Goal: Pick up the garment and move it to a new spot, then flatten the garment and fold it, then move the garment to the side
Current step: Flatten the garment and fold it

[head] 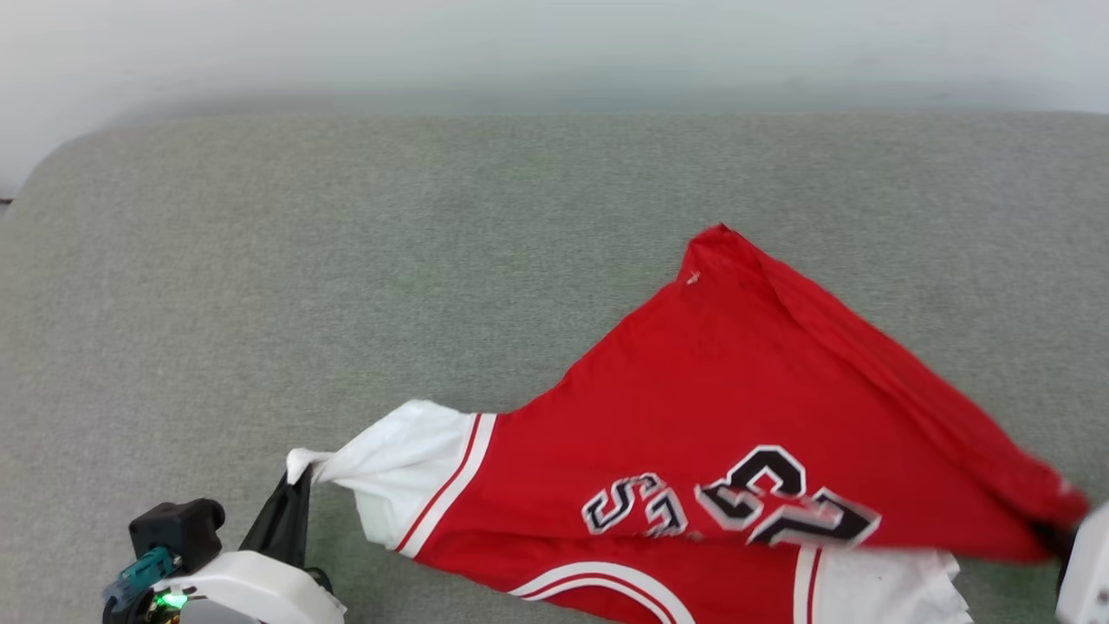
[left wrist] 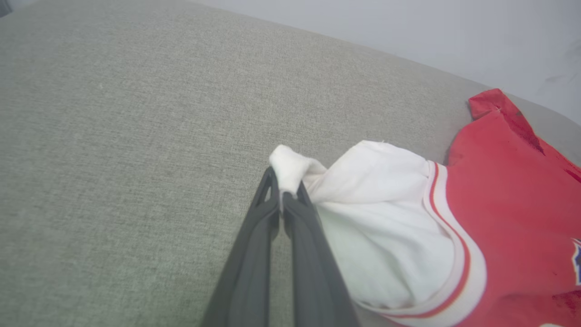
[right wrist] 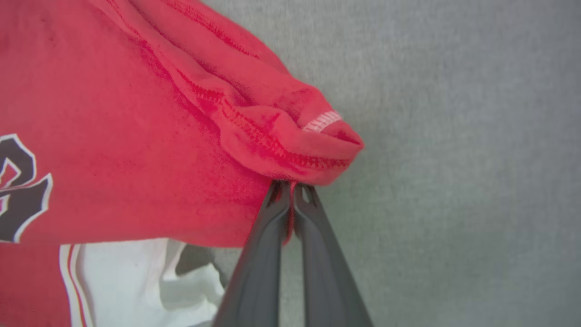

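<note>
- Across the near right part of the grey cushion (head: 260, 260) lies the garment (head: 719, 407), a red jersey spread into a rough triangle. One red corner points toward the cushion's far edge.
- At the cushion's near edge, left of its middle, the left gripper (head: 297, 478) has its two dark fingers pinched together on the tip of the white sleeve (head: 407, 468). A small knob of white cloth sticks out beyond the fingertips.
- From that pinch the sleeve is pulled into a narrow twist. It then widens to a red-and-white stripe trim (head: 463, 481) where the red body begins.
- Over by the cushion's near right edge, the right gripper (right wrist: 292, 188) is clamped on the garment too. Its fingers are closed on red cloth just beneath a bunched, stitched hem (right wrist: 281, 136).
- The jersey's red body runs between the two grips along the cushion's near side, and a long fold runs from the far corner down to the right-hand pinch.
- Black-and-white block characters (head: 775, 503) sit on the chest, closer to the cushion's right side than its left. From where I stand they read upside down.
- A second white sleeve (head: 884, 589) lies crumpled below the red body at the cushion's near right, and it has a shadow on it in the right wrist view.
- Bare grey weave covers the cushion's left half and far strip.
- Beyond the cushion's far edge rises a pale wall (head: 554, 43).
</note>
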`<state>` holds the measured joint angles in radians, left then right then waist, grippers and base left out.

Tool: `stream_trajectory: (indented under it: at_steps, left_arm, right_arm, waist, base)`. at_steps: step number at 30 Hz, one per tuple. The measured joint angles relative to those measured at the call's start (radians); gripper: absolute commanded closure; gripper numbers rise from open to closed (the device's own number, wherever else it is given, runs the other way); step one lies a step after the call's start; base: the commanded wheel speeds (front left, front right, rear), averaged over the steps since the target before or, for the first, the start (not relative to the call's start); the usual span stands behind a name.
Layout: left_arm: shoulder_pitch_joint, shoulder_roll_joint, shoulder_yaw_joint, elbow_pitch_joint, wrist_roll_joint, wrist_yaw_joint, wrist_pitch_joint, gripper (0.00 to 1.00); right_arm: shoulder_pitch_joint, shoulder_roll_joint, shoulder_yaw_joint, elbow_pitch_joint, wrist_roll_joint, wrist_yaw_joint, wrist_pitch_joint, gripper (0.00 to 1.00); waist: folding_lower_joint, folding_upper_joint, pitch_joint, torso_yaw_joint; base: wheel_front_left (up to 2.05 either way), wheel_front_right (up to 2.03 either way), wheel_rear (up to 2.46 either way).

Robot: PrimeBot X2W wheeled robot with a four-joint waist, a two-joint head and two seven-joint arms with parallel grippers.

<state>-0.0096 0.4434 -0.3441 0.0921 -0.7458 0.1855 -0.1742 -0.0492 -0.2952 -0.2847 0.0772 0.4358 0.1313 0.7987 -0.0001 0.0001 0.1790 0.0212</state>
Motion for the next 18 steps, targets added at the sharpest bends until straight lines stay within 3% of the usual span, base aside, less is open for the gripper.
stream_trajectory:
  at_steps: [7,14,15,16,17,18]
  left_arm:
    - [0.028,0.011,0.008,0.005,-0.025,0.005,0.014,1.00]
    - [0.046,0.017,0.013,0.012,-0.034,0.011,0.023,1.00]
    - [0.046,0.021,0.009,0.012,-0.030,0.013,0.025,1.00]
    - [0.045,0.022,0.007,0.013,-0.030,0.013,0.028,1.00]
    - [0.044,0.022,0.005,0.014,-0.030,0.014,0.031,1.00]
    - [0.043,0.022,0.003,0.015,-0.030,0.013,0.031,1.00]
  right_arm:
    - [0.254,0.214,-0.091,-0.106,-0.025,0.000,-0.003,1.00]
    - [0.355,0.242,-0.063,-0.035,0.052,0.000,-0.013,1.00]
    - [0.357,0.244,-0.054,-0.019,0.066,0.000,-0.037,0.90]
    - [0.357,0.244,-0.042,-0.007,0.065,0.000,-0.058,0.60]
    - [0.353,0.243,-0.029,0.001,0.071,0.000,-0.075,0.17]
    - [0.349,0.245,-0.022,0.004,0.074,0.000,-0.107,0.00]
  waist:
    - [0.0000,0.0000,-0.025,-0.033]
    - [0.0000,0.0000,-0.043,-0.050]
    - [0.0000,0.0000,-0.042,-0.050]
    - [0.0000,0.0000,-0.042,-0.049]
    - [0.0001,0.0000,-0.041,-0.049]
    - [0.0001,0.0000,-0.041,-0.049]
  base:
    - [0.00,0.00,0.00]
    - [0.00,0.00,0.00]
    - [0.00,0.00,0.00]
    - [0.00,0.00,0.00]
    - [0.00,0.00,0.00]
    - [0.00,0.00,0.00]
